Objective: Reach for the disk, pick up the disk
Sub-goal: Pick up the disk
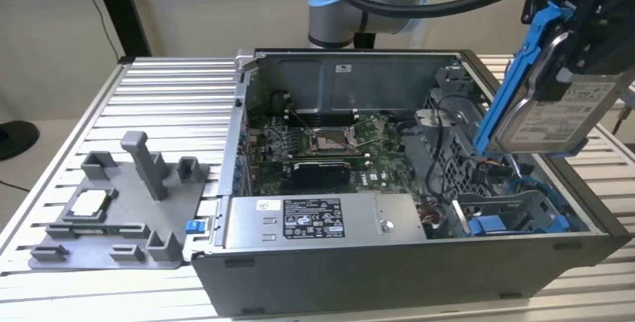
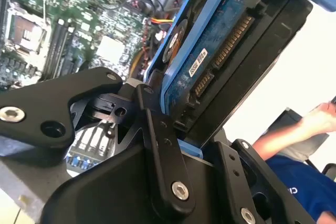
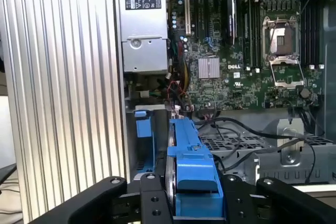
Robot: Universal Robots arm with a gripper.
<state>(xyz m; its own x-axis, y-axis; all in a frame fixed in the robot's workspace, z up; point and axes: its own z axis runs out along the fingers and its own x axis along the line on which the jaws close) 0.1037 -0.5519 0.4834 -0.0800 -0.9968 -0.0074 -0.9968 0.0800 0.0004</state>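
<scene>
In the exterior view the disk (image 1: 551, 110), a silver-grey drive with a white label in blue caddy rails, hangs tilted in the air above the open computer case's (image 1: 397, 270) right end. My gripper (image 1: 578, 43) is shut on its upper part. The second wrist view shows the disk's (image 2: 220, 51) blue circuit-board underside and connector clamped between black fingers (image 2: 157, 129). In the first wrist view the blue caddy edge of the disk (image 3: 188, 150) sits between my gripper's (image 3: 194, 200) two fingers, well above the case.
Below the disk is an emptied blue drive bay (image 1: 506, 221) with loose cables. The motherboard (image 1: 328, 143) and a grey power supply (image 1: 317, 221) lie inside the case. A grey fixture (image 1: 109, 210) with a small chip stands on the slatted table at the exterior view's left. A person's arm (image 2: 294, 129) is nearby.
</scene>
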